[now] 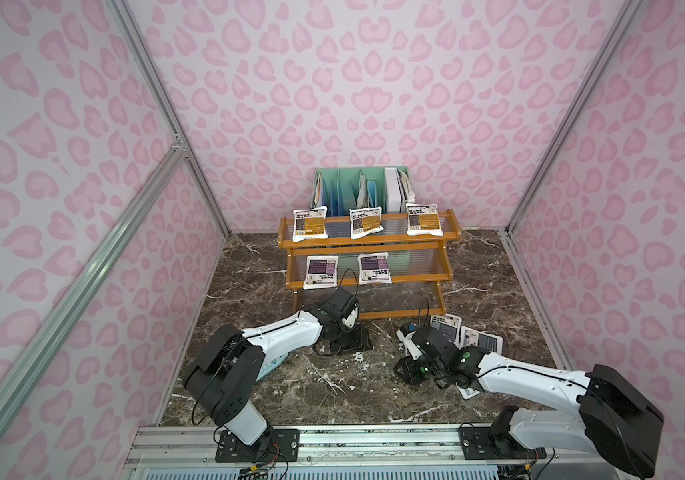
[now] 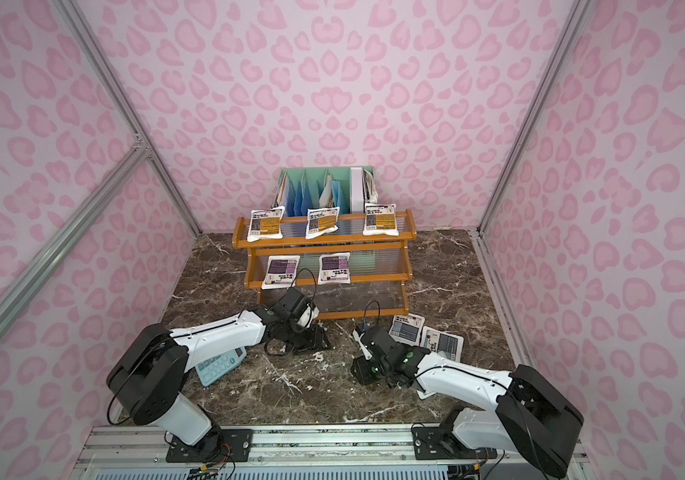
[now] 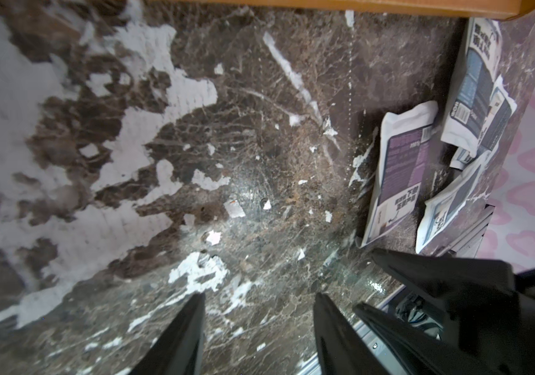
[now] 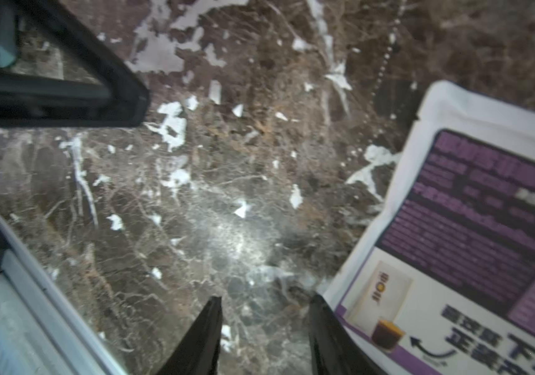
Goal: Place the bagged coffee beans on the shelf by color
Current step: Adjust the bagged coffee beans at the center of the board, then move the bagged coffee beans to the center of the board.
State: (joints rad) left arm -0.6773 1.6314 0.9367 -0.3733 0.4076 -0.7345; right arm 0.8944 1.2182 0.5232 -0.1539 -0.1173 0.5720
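Purple looks to be the row in hand: two purple pouches [image 1: 320,272] sit on the middle tier of the shelf [image 1: 367,240], well ahead of the right gripper [image 4: 264,298]. The third purple pouch [image 4: 470,227] lies flat on the marble table [image 4: 227,194] just outside one finger, not between them. The right jaws stand apart with nothing in them. Next, I'd judge, the gripper must shift sideways over that pouch's edge and pinch. Grey-blue pouches [image 3: 477,81] crowd just beyond it, and the left gripper [image 3: 259,295], also spread and empty, hovers near on the opposite side.
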